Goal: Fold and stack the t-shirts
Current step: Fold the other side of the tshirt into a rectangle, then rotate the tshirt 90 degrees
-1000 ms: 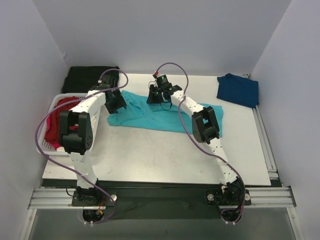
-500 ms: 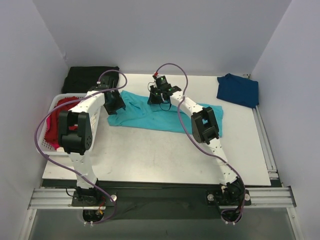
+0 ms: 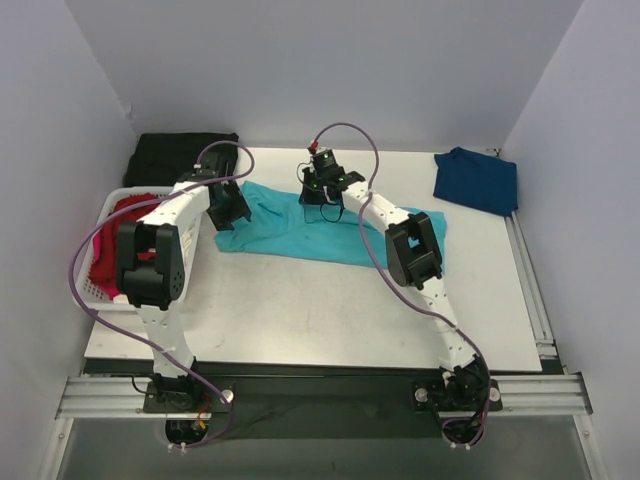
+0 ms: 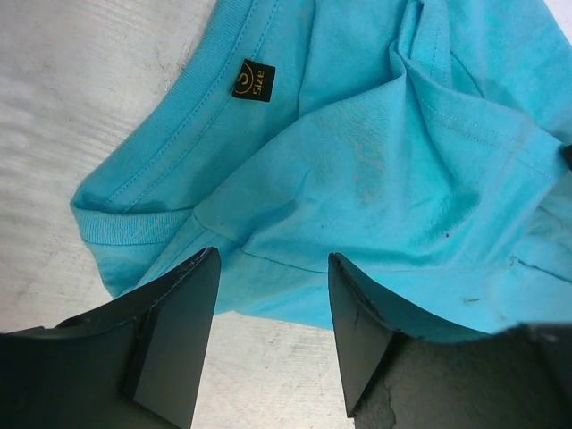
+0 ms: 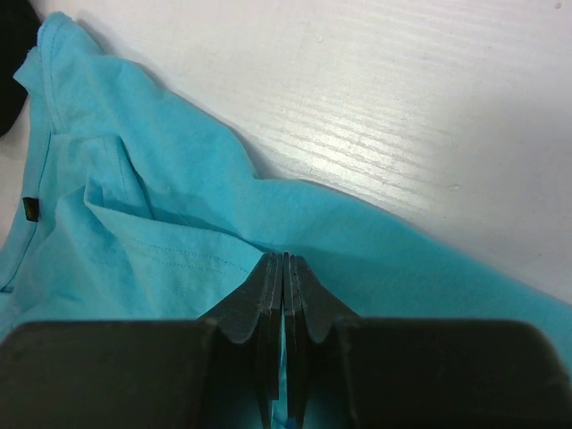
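Observation:
A turquoise t-shirt lies crumpled across the back middle of the table. My left gripper hovers open over its left end; in the left wrist view the collar with its black size label lies just beyond the fingers, and nothing sits between them. My right gripper is at the shirt's far edge, and in the right wrist view it is shut with a fold of the turquoise cloth pinched at its tips. A navy t-shirt lies folded at the back right. A red t-shirt fills the basket.
A white slatted basket stands on the table at its left edge. A black cloth lies at the back left corner. Bare white table stretches from the shirt to the near edge.
The right gripper's jaws have closed on the turquoise cloth and it has shifted slightly right. The left gripper has barely moved and stays open.

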Action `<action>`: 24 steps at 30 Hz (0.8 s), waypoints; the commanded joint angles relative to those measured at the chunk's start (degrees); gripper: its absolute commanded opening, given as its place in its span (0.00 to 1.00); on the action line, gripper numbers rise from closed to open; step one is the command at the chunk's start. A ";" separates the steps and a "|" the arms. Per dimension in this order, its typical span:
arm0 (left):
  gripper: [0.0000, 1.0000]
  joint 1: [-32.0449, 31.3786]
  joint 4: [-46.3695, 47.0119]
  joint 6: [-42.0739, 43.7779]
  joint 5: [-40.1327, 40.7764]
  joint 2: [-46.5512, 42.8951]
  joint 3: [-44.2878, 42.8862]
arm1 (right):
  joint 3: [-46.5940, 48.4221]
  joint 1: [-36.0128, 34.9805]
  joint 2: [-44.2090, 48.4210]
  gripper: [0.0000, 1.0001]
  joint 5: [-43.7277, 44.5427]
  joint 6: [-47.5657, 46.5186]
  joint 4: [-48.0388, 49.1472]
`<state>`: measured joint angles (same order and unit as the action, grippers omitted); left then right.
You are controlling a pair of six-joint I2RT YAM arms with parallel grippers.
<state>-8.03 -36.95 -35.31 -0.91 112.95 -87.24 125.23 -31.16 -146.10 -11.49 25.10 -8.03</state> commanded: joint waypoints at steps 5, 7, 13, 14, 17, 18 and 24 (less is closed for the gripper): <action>0.62 0.56 -0.76 0.50 0.38 0.43 -1.09 | -1.13 1.01 6.71 0.00 2.70 -1.37 2.49; 0.62 0.47 -0.76 0.42 0.47 0.52 -1.18 | -2.44 1.27 7.58 0.00 3.31 -1.72 3.11; 0.62 0.56 -1.55 0.33 0.47 1.49 -1.97 | -7.88 1.80 10.83 0.00 4.27 -2.07 5.48; 0.62 0.47 -1.72 0.33 1.16 1.75 -2.05 | -8.42 1.71 11.54 0.00 4.19 -1.99 5.66; 0.62 0.56 -1.90 0.33 1.87 2.19 -2.41 | -10.88 1.54 12.15 0.00 4.10 -1.90 6.45; 0.62 0.56 -1.99 0.33 1.87 2.36 -2.49 | -11.06 1.54 12.07 0.00 3.93 -1.73 6.36; 0.62 0.47 -2.43 0.33 2.84 2.63 -2.85 | -12.46 1.45 11.98 0.00 5.42 0.12 4.52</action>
<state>-8.03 -38.48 -35.31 0.34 115.35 -87.26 113.06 -29.69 -137.99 -8.38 24.21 -3.20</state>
